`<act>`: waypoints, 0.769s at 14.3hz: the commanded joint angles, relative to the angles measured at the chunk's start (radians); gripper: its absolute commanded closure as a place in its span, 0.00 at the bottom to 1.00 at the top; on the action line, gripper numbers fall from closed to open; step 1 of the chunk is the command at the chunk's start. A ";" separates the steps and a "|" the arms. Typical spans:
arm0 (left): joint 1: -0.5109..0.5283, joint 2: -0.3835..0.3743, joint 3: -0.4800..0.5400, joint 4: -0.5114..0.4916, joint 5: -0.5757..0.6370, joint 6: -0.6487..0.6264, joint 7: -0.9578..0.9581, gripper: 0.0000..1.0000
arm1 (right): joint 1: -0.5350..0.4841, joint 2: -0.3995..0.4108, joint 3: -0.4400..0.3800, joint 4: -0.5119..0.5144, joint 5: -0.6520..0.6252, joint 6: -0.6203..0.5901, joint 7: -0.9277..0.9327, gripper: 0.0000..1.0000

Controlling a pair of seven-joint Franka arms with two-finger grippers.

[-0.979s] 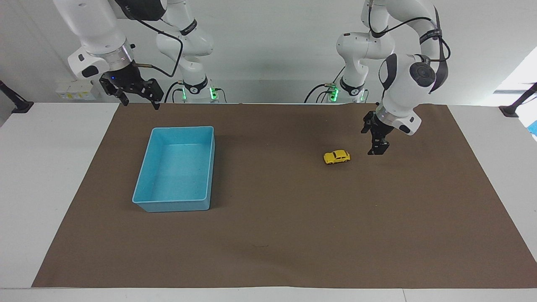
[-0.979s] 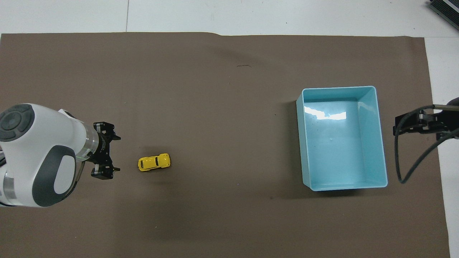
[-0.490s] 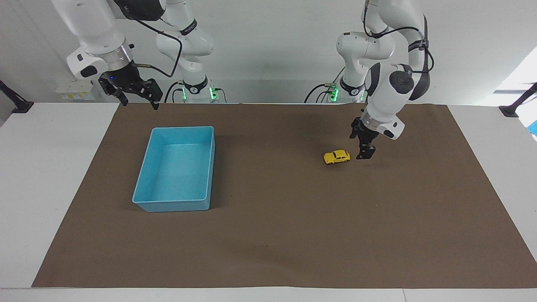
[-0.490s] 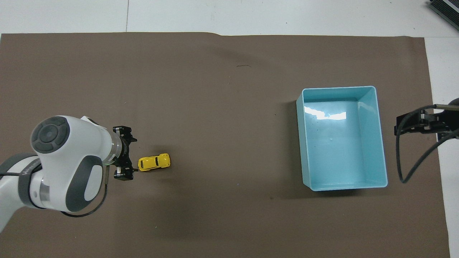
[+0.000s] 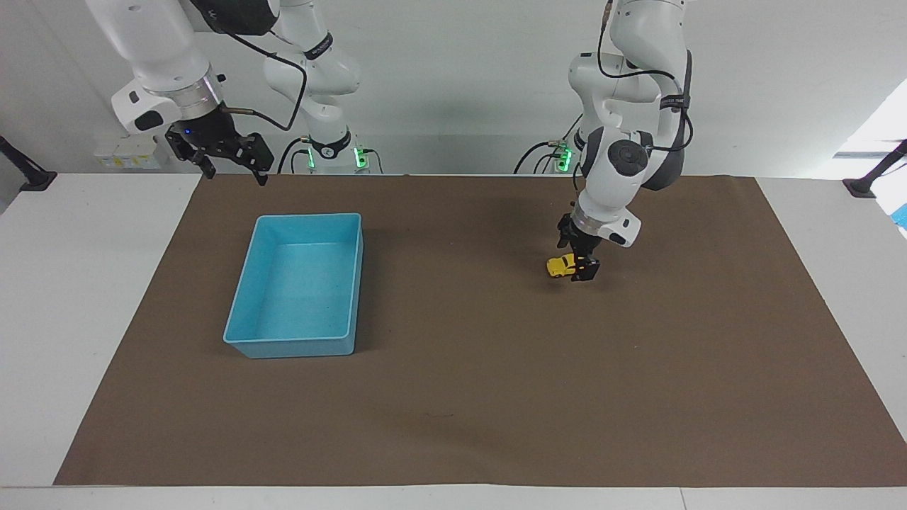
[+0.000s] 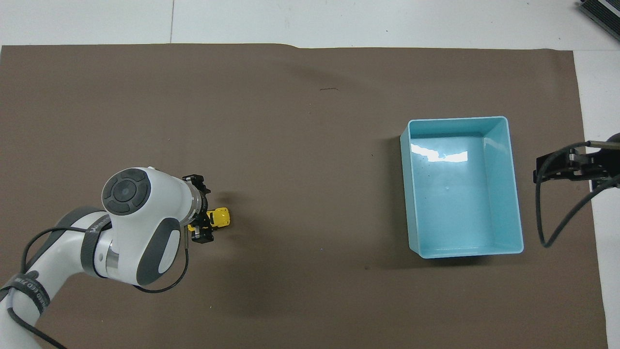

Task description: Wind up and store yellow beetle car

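Taking the blue tray point(image 5: 296, 285) as our landmark, we see that the left gripper point(image 5: 578, 265) has crossed, within the last few seconds, from the brown mat point(image 5: 496, 397) on the left arm's side of the yellow car point(image 5: 560, 266) to a spot low over it, its fingers now straddling the end of the car that points away from the tray. Its jaws stand wide open with one finger on each side of the little body, and we cannot tell whether either finger touches it; the car rests on the mat and is not lifted. The car itself has not shifted: it sits well apart from the tray, toward the left arm's end of the table, about as near the robots as the tray's middle. It is a small, glossy, rounded toy. The tray is a smooth, shiny rectangular tub with upright walls and a bare floor, and the mat under both is dull and flat. The right gripper point(image 5: 228, 167) waits in the air over the mat's edge, beside the tray on the side away from the car, jaws spread open and holding nothing, where it hung before.
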 commanded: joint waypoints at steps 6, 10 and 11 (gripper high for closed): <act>-0.006 -0.046 0.013 -0.078 -0.010 0.060 -0.030 0.10 | -0.013 -0.023 0.002 -0.022 0.014 -0.003 -0.018 0.00; -0.001 -0.049 0.013 -0.083 -0.010 0.062 -0.019 0.11 | -0.015 -0.023 0.001 -0.022 0.014 -0.003 -0.018 0.00; -0.001 -0.049 0.013 -0.084 -0.010 0.062 -0.016 0.11 | -0.013 -0.023 0.001 -0.022 0.014 -0.003 -0.018 0.00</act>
